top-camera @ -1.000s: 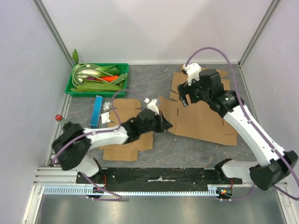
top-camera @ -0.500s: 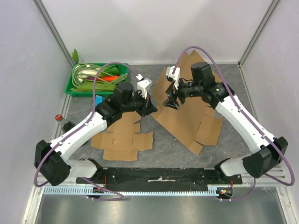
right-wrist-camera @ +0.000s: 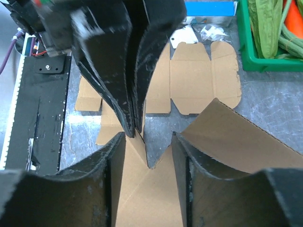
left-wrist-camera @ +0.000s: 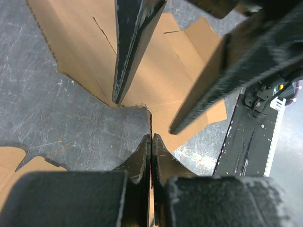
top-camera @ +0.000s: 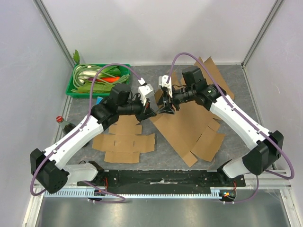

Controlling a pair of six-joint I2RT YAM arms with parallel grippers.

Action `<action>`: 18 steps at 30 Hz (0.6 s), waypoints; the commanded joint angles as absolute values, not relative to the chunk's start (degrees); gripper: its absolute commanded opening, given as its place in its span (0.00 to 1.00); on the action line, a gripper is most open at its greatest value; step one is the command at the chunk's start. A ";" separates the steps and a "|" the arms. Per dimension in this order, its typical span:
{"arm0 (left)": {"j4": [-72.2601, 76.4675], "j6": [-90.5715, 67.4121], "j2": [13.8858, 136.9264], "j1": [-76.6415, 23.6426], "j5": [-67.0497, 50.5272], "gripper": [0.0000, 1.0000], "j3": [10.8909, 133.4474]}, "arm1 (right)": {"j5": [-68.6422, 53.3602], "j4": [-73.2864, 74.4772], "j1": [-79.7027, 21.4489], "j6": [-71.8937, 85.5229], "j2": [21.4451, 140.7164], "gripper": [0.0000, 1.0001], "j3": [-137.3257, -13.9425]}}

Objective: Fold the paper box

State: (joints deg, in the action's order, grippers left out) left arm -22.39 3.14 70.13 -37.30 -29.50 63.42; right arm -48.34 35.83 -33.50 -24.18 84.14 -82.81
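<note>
Looking down from above, both arms meet over mid-bench (top-camera: 147, 70), the box blank (top-camera: 189, 127) tilted up at its left corner between them. Left wrist view: left hand (left-wrist-camera: 152, 137) pinched tight on the blank's thin edge. Right wrist view: right hand (right-wrist-camera: 147, 142) straddles that edge, jaws apart, not gripping.

A green tray (top-camera: 71, 82) sits at the far left, heaped with leafy greens (top-camera: 97, 78) and one orange-red vegetable (top-camera: 112, 79). Just in front of the tray lies a blue box (right-wrist-camera: 210, 8), with small white packets (right-wrist-camera: 184, 37) beside it. Nearer than the tray, at the left wall, stands a red-capped bottle (top-camera: 59, 119).
</note>
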 commanded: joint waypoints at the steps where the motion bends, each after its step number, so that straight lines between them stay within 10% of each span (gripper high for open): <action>1: -19.95 7.29 67.32 -37.18 -32.87 0.02 65.65 | -50.98 34.10 -33.49 -26.19 84.73 0.48 -80.78; 7: -18.37 7.38 67.15 -37.18 -32.78 0.02 66.00 | -52.82 34.36 -33.66 -26.37 85.08 0.39 -79.19; 16: -15.12 6.42 64.87 -37.18 -33.05 0.02 65.65 | -56.68 31.39 -33.57 -25.58 85.43 0.00 -77.88; 18: -13.72 3.10 63.29 -37.09 -27.81 0.16 65.92 | -54.77 24.75 -33.57 -19.01 84.20 0.00 -76.13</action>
